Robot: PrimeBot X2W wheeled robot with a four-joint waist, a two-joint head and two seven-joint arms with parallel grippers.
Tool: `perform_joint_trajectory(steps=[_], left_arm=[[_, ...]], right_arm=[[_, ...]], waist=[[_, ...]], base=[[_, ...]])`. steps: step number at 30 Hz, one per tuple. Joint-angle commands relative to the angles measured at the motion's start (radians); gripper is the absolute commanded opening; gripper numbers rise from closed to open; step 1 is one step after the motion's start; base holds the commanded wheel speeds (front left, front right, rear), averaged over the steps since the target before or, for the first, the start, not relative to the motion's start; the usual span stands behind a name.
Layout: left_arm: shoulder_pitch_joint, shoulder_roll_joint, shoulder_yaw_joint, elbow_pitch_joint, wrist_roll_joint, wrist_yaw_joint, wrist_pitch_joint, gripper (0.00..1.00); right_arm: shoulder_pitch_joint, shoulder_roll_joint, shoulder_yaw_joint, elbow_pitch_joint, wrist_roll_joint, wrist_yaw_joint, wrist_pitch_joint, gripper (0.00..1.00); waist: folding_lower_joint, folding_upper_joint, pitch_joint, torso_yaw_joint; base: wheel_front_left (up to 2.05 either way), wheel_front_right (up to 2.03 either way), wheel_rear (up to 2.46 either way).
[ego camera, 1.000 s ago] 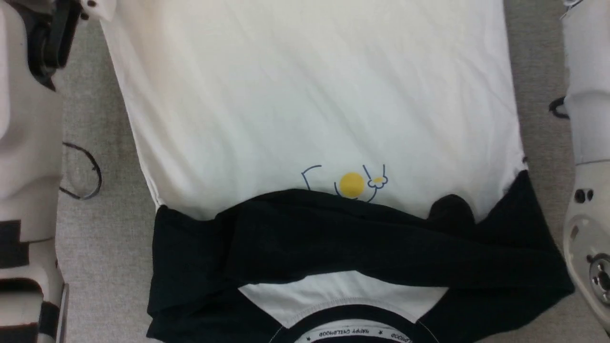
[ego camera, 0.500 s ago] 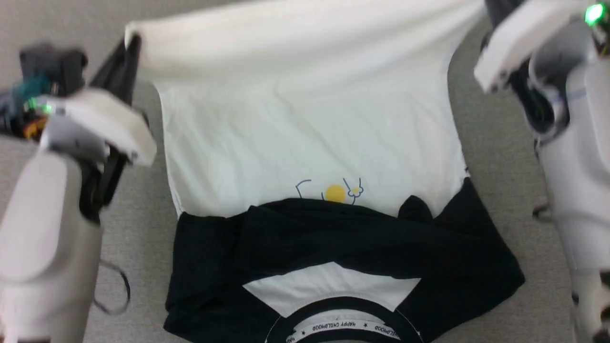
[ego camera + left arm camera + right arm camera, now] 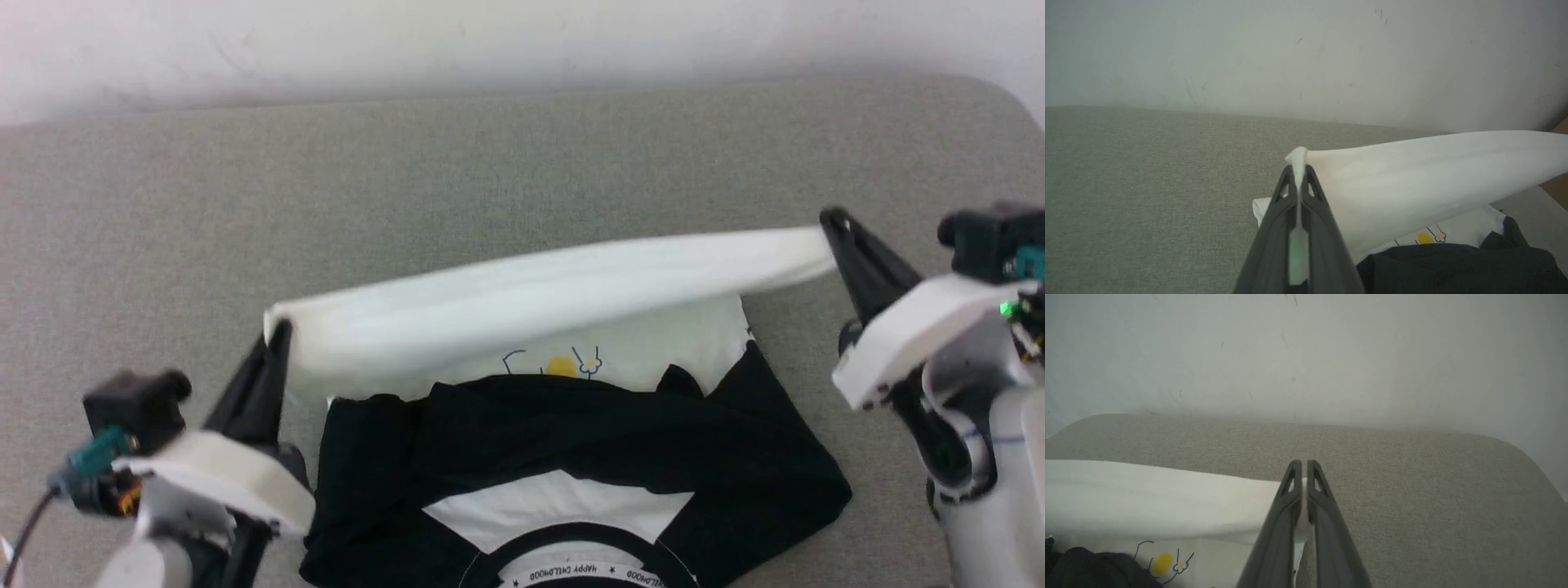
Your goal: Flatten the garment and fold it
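The garment (image 3: 555, 441) lies on the grey table with its black sleeves folded across the chest and the lettered neckband nearest me. Its white hem (image 3: 539, 298) is lifted off the table and stretched as a band above the yellow-and-blue print (image 3: 562, 365). My left gripper (image 3: 277, 331) is shut on the hem's left corner; in the left wrist view white cloth (image 3: 1412, 179) pokes out between the closed fingers of that gripper (image 3: 1299, 169). My right gripper (image 3: 833, 220) is shut on the hem's right corner, and cloth (image 3: 1167, 502) trails left from this gripper (image 3: 1301, 465) in the right wrist view.
The grey fabric table (image 3: 490, 163) runs bare from the lifted hem back to a pale wall (image 3: 490, 41). Its far right corner (image 3: 1004, 98) is rounded. My white forearms stand at the lower left (image 3: 204, 474) and right (image 3: 922, 343) of the garment.
The camera has tilted up, bringing the table's far edge and the wall into view. Both grippers have carried the lifted hem nearer, over the shirt body, so it now hangs just above the print.
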Motion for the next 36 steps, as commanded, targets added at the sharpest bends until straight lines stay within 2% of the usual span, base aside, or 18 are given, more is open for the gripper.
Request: perform_joint_trajectory(steps=[1, 5, 11, 20, 27, 28, 29, 30, 31, 36], left_arm=[[0.047, -0.012, 0.002, -0.014, -0.01, 0.014, -0.008, 0.0], [0.158, -0.041, -0.009, -0.04, -0.024, 0.028, -0.029, 0.0], [0.257, -0.057, -0.051, -0.007, -0.011, 0.019, -0.062, 0.0], [0.31, -0.045, -0.12, 0.107, 0.034, -0.006, -0.078, 0.0], [0.296, -0.06, -0.16, 0.214, 0.041, -0.027, -0.088, 0.01], [0.293, -0.064, -0.163, 0.224, 0.04, -0.026, -0.089, 0.31], [0.291, -0.067, -0.165, 0.232, 0.04, -0.025, -0.088, 0.47], [0.291, -0.071, -0.166, 0.24, 0.036, -0.024, -0.084, 0.84], [0.291, -0.072, -0.167, 0.247, 0.033, -0.023, -0.082, 1.0], [0.304, -0.067, -0.141, 0.238, 0.029, 0.0, -0.11, 1.0]], right_arm=[[0.048, 0.014, -0.02, -0.03, -0.004, -0.001, 0.012, 0.0], [0.175, 0.044, -0.059, -0.102, -0.03, -0.001, 0.051, 0.0], [0.337, 0.084, -0.097, -0.164, -0.082, -0.001, 0.079, 0.0], [0.491, 0.128, -0.138, -0.145, -0.127, -0.001, 0.105, 0.0], [0.539, 0.146, -0.137, -0.084, -0.133, -0.001, 0.134, 0.0], [0.543, 0.148, -0.134, -0.072, -0.129, -0.001, 0.141, 0.11], [0.549, 0.149, -0.131, -0.061, -0.126, -0.001, 0.152, 0.34], [0.556, 0.151, -0.131, -0.051, -0.123, -0.001, 0.167, 1.0], [0.564, 0.151, -0.131, -0.042, -0.12, -0.001, 0.184, 1.0], [0.591, 0.154, -0.155, -0.053, -0.113, -0.001, 0.207, 1.0]], waist=[[0.0003, 0.0, -0.038, -0.005], [0.0003, 0.0, -0.054, 0.0], [0.0003, 0.0, -0.061, 0.013], [0.0003, 0.0, -0.074, 0.029], [0.0003, 0.0, -0.082, 0.033], [0.0003, 0.0, -0.084, 0.033], [0.0003, 0.0, -0.088, 0.034], [0.0003, 0.0, -0.093, 0.035], [0.0003, 0.0, -0.097, 0.036], [0.0003, 0.0, -0.123, 0.041]], base=[[0.0, 0.0, 0.0], [0.0, 0.0, 0.0], [0.0, 0.0, 0.0], [0.0, 0.0, 0.0], [0.0, 0.0, 0.0], [0.0, 0.0, 0.0], [0.0, 0.0, 0.0], [0.0, 0.0, 0.0], [0.0, 0.0, 0.0], [0.0, 0.0, 0.0]])
